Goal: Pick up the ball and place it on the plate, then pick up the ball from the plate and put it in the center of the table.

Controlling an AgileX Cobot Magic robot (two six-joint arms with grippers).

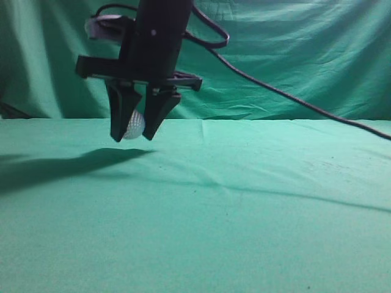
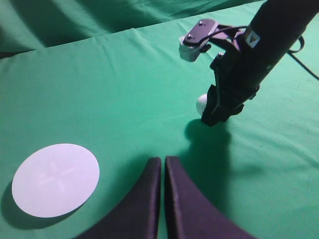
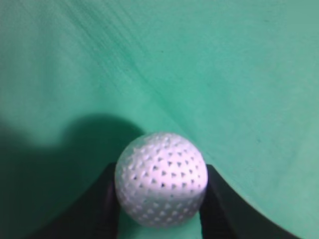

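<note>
Wide flat table covered in wrinkled green cloth (image 1: 256, 207), darker green draped cloth backdrop (image 1: 293, 55) behind it. Black right arm (image 1: 156, 36) comes down from above, black cable (image 1: 287, 94) trailing off right. Round flat white plate (image 2: 55, 179) lies on the cloth, well apart from the arm, bare on top. Right gripper (image 1: 134, 125) clamped on the small white dimpled golf ball (image 3: 160, 178), one finger each side, ball held off the cloth with shadow under it. Left gripper (image 2: 163, 172) empty, two dark fingers pressed together, just a thin slit between, hanging over cloth near the plate.
</note>
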